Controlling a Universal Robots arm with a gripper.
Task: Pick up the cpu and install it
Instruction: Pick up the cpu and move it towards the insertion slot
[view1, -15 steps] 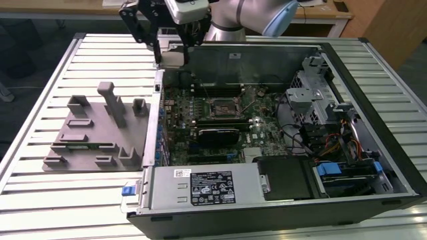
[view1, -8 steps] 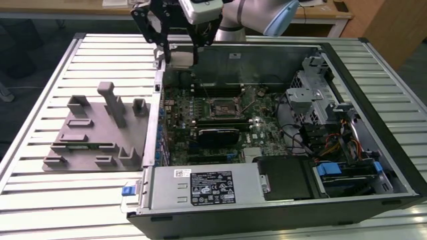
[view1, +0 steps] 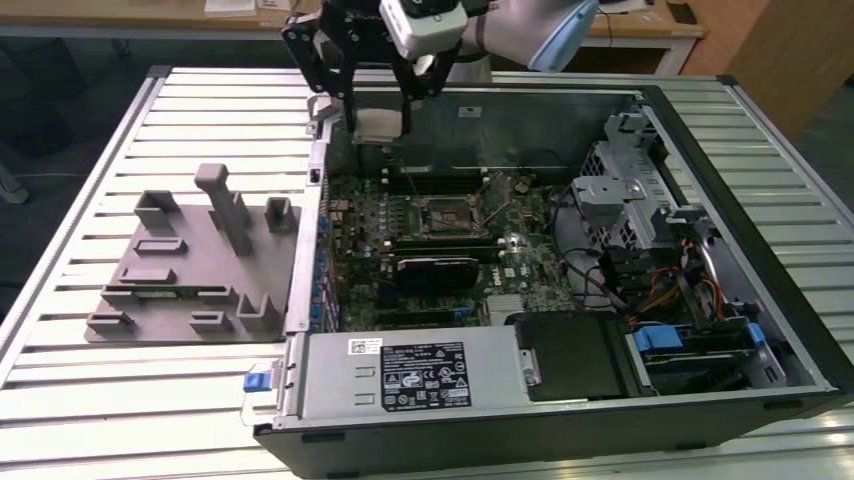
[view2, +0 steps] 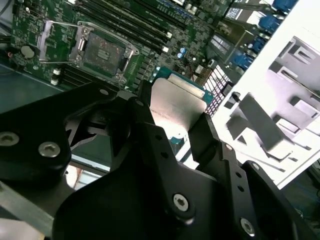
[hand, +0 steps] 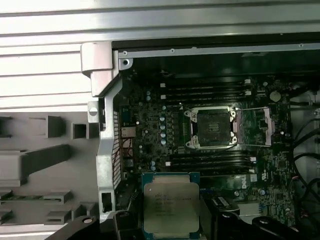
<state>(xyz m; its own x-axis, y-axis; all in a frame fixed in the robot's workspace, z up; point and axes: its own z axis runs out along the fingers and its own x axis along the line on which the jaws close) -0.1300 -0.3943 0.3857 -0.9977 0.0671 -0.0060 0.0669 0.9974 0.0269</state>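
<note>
My gripper (view1: 378, 122) is clamped on the cpu (hand: 171, 202), held over the case (view1: 561, 100), apart from the open socket (hand: 212, 127); I judge level, square alignment with that socket essential

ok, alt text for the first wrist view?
The cpu, silver top facing the camera, is clamped between the black jaws in front of an open computer case. Beyond it the motherboard socket stands open, with grey fixture blocks outside the case wall.
</note>
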